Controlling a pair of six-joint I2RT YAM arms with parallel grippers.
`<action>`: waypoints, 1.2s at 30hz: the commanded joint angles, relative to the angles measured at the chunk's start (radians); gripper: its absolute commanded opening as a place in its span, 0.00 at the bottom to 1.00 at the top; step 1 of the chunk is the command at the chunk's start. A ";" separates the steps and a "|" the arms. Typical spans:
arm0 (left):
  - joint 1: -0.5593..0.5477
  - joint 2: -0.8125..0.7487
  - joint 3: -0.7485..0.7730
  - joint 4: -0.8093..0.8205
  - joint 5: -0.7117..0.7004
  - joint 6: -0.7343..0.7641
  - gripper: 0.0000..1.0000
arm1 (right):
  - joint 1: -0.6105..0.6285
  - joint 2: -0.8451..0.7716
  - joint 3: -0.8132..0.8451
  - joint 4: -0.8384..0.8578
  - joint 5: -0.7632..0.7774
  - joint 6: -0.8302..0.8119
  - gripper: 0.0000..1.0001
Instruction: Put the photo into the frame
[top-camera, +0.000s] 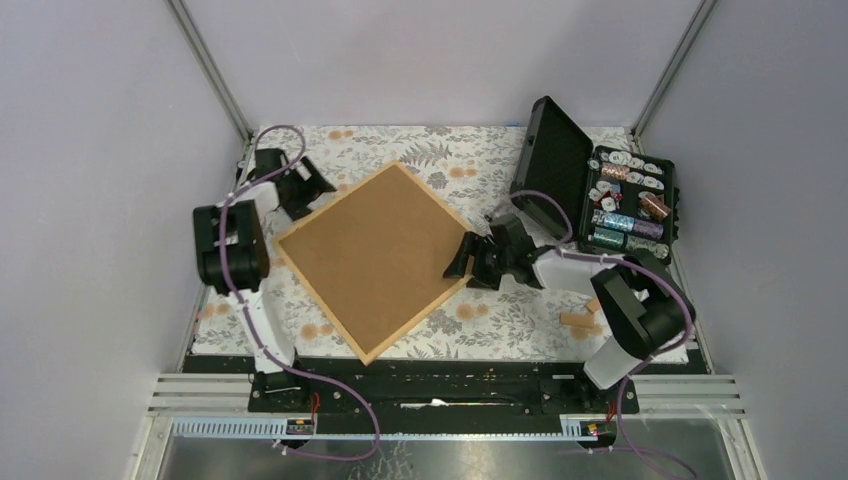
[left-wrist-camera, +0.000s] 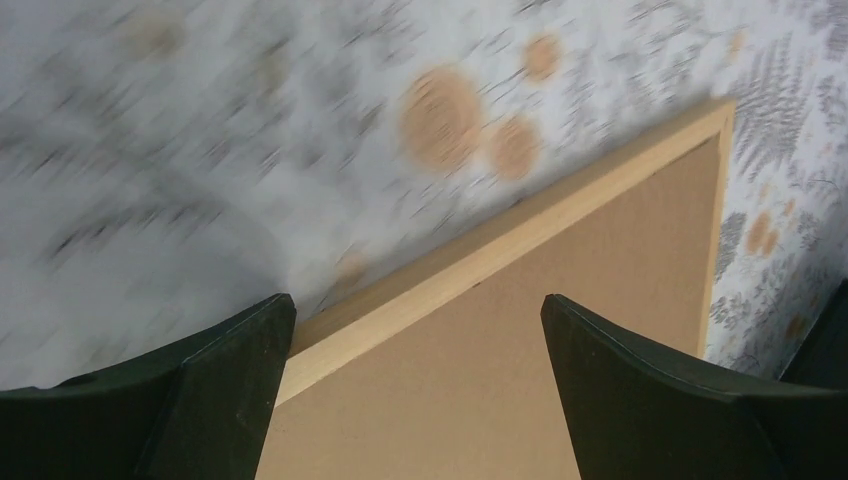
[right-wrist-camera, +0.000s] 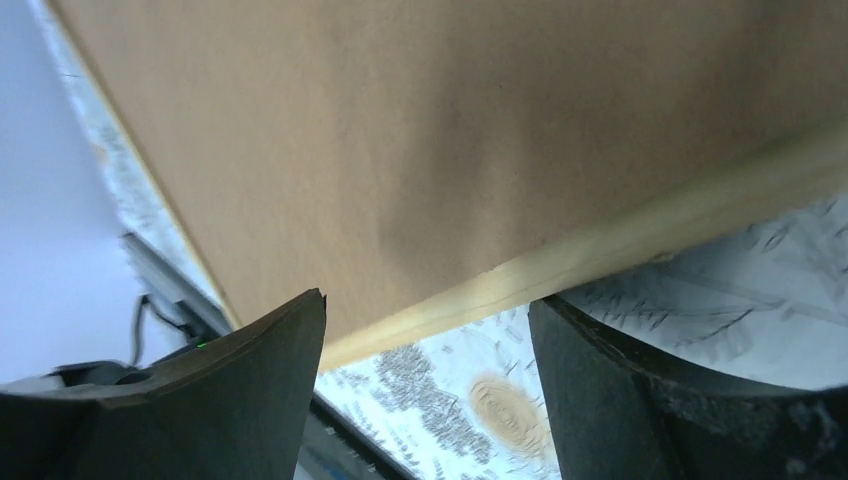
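The frame (top-camera: 420, 318) lies back up on the floral cloth, turned like a diamond. The plain brown backing board (top-camera: 372, 258) fills it. The photo is hidden or out of view. My left gripper (top-camera: 312, 197) is open at the frame's upper-left edge. In the left wrist view the pale moulding (left-wrist-camera: 520, 240) and board (left-wrist-camera: 560, 330) run between its open fingers (left-wrist-camera: 230, 390). My right gripper (top-camera: 468, 260) is open at the frame's right corner. In the right wrist view the moulding (right-wrist-camera: 620, 240) crosses between its spread fingers (right-wrist-camera: 250, 390), one seeming under the edge.
An open black hard case (top-camera: 560, 165) with several small glittery items stands at the back right. Small wooden pieces (top-camera: 582, 318) lie by the right arm. The floral cloth (top-camera: 480, 170) covers the table, with walls on three sides.
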 joint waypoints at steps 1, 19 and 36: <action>0.017 -0.128 -0.225 -0.235 0.036 -0.016 0.99 | -0.012 0.055 0.188 -0.250 0.074 -0.251 0.81; 0.119 -0.262 -0.378 -0.241 0.018 0.045 0.99 | 0.023 -0.178 0.005 -0.193 -0.069 -0.014 0.67; 0.120 -0.253 -0.398 -0.223 0.034 0.042 0.99 | 0.027 -0.029 -0.023 -0.036 -0.042 0.024 0.54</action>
